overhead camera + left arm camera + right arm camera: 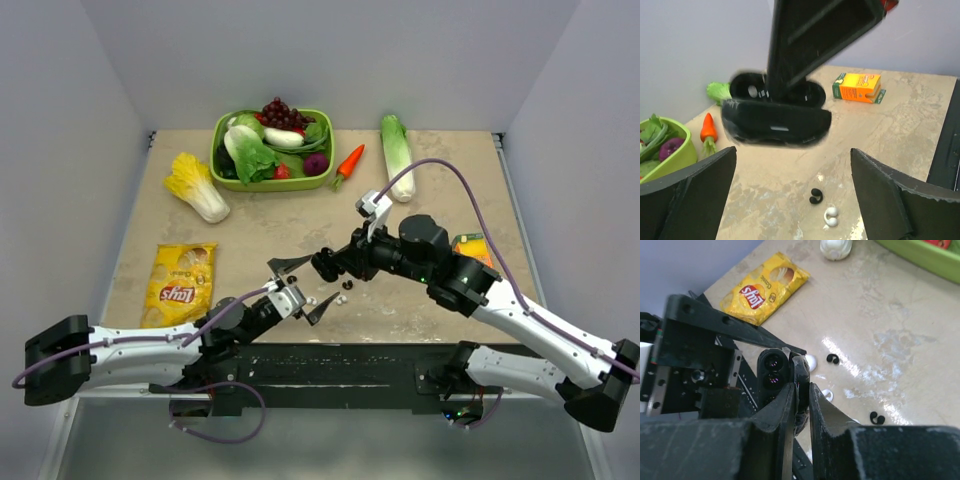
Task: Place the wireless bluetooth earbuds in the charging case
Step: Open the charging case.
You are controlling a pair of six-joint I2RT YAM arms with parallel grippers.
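Observation:
The charging case (775, 112) is black here, with its lid open, and it hangs above the table. My right gripper (326, 265) is shut on it, pinching its edge (801, 386) between both fingers. Below it lie tiny earbuds: two white ones (830, 216) and two black ones (815, 196). In the right wrist view two white buds (826, 395) (810, 361) and two black ones (832, 359) (876, 418) rest on the table. My left gripper (303, 287) (794, 160) stands wide open just below the case, holding nothing.
A green basket (222, 172) of vegetables stands at the back, with a carrot (349, 162) and a long cabbage (397, 142) to its right. A napa cabbage (197, 187) and a yellow chips bag (180, 285) lie on the left. An orange box (472, 247) lies on the right.

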